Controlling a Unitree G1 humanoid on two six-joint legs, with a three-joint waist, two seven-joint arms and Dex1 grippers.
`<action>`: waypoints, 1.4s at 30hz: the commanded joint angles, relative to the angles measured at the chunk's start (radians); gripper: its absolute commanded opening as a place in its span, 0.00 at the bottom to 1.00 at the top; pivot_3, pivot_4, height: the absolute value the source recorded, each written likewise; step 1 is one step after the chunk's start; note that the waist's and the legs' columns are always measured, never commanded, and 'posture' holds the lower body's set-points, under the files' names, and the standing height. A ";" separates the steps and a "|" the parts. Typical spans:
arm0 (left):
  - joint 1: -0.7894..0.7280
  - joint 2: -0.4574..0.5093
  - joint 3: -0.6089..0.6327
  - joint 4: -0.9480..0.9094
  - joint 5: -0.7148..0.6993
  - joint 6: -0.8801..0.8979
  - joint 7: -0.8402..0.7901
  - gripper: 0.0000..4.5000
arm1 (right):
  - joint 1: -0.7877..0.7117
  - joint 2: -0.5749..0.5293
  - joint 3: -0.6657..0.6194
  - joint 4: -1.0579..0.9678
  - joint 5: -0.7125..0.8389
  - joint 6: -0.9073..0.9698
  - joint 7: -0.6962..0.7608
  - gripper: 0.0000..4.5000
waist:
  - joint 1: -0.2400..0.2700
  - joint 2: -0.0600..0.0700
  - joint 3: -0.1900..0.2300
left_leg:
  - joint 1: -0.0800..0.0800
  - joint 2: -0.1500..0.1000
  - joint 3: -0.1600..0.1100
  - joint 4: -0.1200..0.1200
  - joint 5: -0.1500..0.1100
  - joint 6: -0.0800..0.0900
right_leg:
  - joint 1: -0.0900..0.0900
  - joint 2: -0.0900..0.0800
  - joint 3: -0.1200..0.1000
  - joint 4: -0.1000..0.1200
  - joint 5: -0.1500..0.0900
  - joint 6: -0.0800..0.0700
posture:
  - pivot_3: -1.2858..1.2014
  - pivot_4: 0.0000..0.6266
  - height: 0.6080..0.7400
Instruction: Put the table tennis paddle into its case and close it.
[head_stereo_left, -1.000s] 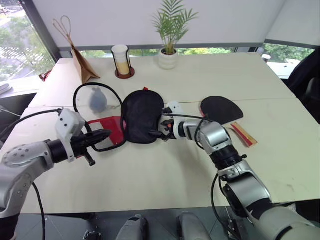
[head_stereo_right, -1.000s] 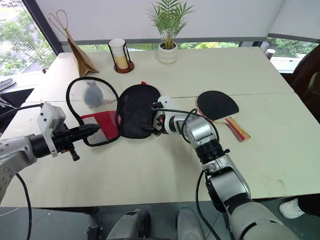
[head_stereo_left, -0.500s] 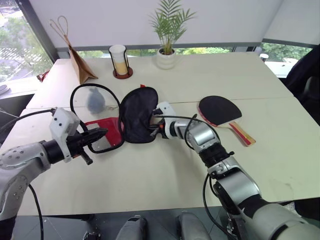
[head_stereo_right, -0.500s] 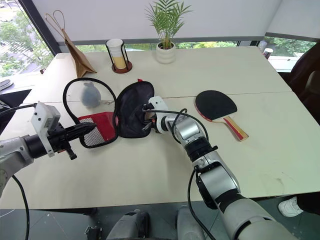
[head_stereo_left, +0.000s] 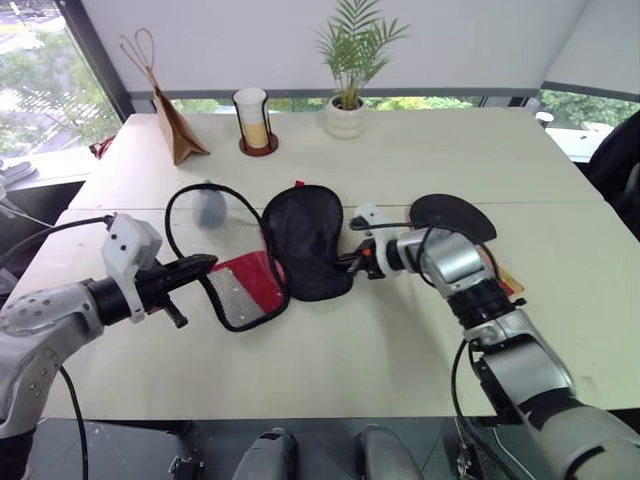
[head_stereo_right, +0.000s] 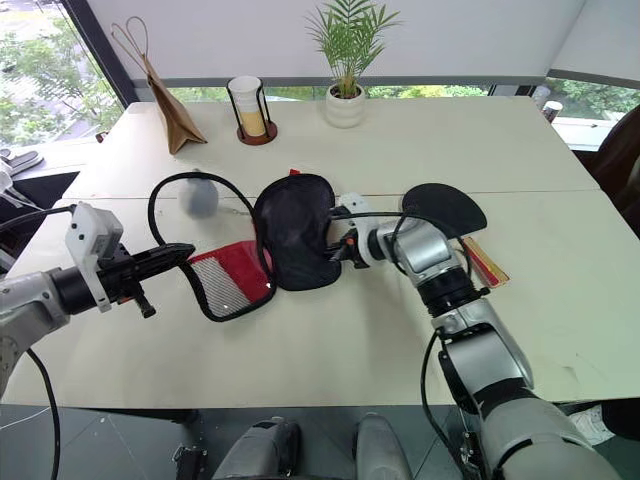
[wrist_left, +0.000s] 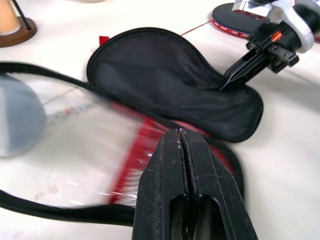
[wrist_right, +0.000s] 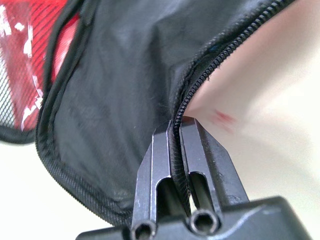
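Case (head_stereo_left: 300, 250) lying unzipped just left of the paddle (head_stereo_left: 450, 217). Right gripper (wrist_right: 176, 131) clamped on its zipper edge, left gripper (head_stereo_left: 205, 265) pinched on the red half. Soft, floppy fabric: best gripped at the stiffer rim.

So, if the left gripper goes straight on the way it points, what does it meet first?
Probably the case: the left gripper, shut, points at its red mesh half, which lies just ahead. How high it passes is unclear.

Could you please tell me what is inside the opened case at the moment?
Probably a grey ball, visible within the rim of the clear and red half: the case lies open, its black half bare. The table tennis paddle lies outside on the table, partly behind the right arm.
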 joint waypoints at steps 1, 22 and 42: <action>-0.008 -0.001 -0.006 -0.021 0.009 -0.020 -0.002 0.00 | 0.030 -0.077 -0.003 -0.022 -0.020 -0.017 0.029 0.02 | 0.001 0.000 0.000 | 0.000 0.000 0.000 0.000 0.000 0.000 | 0.000 0.000 0.000 0.000 0.000 0.000 | 0.52 0.24 1.00; -0.015 -0.015 -0.050 -0.034 0.023 -0.021 -0.011 0.00 | 0.203 -0.282 -0.153 -0.196 0.050 0.107 0.018 0.02 | 0.029 -0.001 0.000 | 0.000 -0.001 0.000 0.001 0.000 0.000 | 0.003 -0.001 0.000 -0.002 0.000 0.000 | 0.52 0.24 1.00; -0.057 -0.027 -0.090 -0.016 0.037 -0.023 -0.020 0.00 | 0.228 -0.332 -0.188 -0.288 0.095 0.101 -0.011 0.97 | 0.029 -0.001 -0.001 | 0.000 0.000 0.000 0.002 0.000 0.000 | 0.003 0.000 0.000 -0.002 0.000 0.000 | 0.52 0.24 1.00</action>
